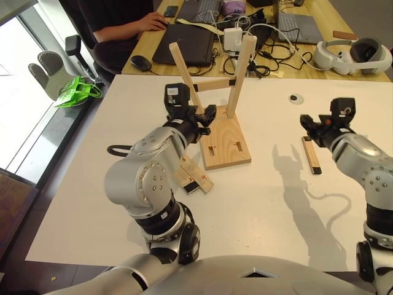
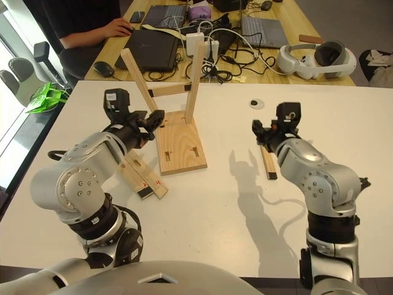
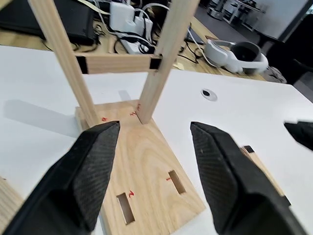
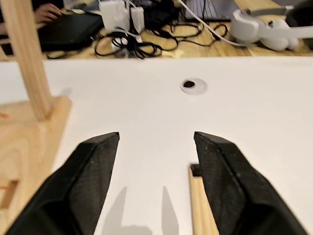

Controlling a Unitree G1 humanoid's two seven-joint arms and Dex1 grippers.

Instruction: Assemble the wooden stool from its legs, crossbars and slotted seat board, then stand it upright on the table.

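Hovering spread and empty, left gripper (image 1: 209,120) at ten o'clock of the seat board (image 1: 224,144), right gripper (image 4: 156,137) above the loose bar (image 1: 312,157) at three o'clock, probably light, stiff, best pinching mid-length.

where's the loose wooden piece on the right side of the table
The loose wooden piece lies flat on the table on the robot's right in the head views, beside the right pincer, apart from the seat board.
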